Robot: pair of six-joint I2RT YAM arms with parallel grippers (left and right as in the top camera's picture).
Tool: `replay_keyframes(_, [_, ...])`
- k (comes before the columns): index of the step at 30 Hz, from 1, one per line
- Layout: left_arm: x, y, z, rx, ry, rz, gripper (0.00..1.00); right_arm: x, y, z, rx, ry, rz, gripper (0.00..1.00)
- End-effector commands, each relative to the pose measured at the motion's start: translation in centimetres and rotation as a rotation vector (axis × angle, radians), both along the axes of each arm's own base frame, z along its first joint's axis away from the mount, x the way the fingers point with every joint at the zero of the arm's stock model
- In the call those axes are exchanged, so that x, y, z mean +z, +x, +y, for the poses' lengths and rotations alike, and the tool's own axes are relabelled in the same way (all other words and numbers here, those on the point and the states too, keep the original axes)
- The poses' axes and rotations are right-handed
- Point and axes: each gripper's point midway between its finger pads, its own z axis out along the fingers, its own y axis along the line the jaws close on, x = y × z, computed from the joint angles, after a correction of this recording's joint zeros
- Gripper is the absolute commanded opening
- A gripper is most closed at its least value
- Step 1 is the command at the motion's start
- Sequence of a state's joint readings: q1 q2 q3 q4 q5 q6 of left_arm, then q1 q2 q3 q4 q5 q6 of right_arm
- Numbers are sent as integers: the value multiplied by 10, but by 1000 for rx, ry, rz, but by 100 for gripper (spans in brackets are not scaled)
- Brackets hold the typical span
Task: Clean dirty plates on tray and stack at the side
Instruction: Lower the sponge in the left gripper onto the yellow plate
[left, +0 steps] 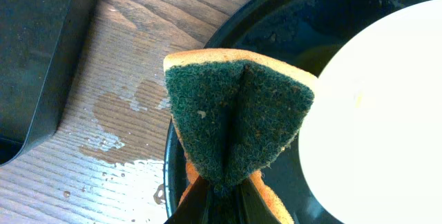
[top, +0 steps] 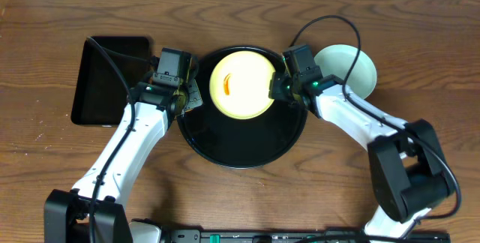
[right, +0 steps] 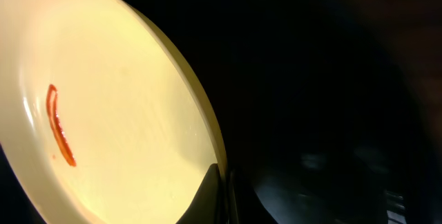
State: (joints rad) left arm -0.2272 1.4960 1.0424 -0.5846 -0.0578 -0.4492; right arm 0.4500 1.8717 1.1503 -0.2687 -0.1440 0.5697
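Holds the pale yellow plate (top: 241, 85) by its right rim in the right pincer (right: 222, 195), clenched thin on the edge, with the plate tilted above the far half of the round black tray (top: 240, 153). Grips the green-and-orange sponge (left: 238, 124) folded in the left pincer (left: 215, 207), clenched on it, just left of the plate and not seen to touch it. Shows one orange smear (right: 59, 124) on the left part of the plate (not wiped yet, by the look). Has a mint plate (top: 352, 67) on the worktop (top: 225, 18) at the right, beside the tray.

Could lose the plate: gripped only on a narrow bit of glossy rim, so likely to twist or slide out under a push from the sponge and to drop on the tray. Could also shove the plate rightward instead of rubbing the smear, if pressed from the side. Could miss the smear, with so little flat face on a pinched sponge. Could spread water further: some drops on the wood by the left rim of the tray, near the rectangular black tray (top: 109, 78).
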Motion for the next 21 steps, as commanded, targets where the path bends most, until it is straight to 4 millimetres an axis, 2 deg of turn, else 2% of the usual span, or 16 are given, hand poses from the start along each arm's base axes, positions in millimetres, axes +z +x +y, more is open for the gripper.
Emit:
replay_keyframes(1, [-3,-1,0,8,-1,6,8,7,-9,26,146,117,23,1])
replay_keyframes(6, [0,4,-1,8,-8,-18,9,-8,-24,19,152,81,103,1])
replay_keyframes(9, [4,11,-9,-8,-47,-48,8,-16,-30,16,146,64,136,1])
replay_keyframes(15, [17,27,-37,-79,-185,-119,8,-31,-27,6,49,43,179,1])
replay_keyframes(21, [19,30,-39,-75,-200,-132,8,-36,-15,-6,-2,46,180,1])
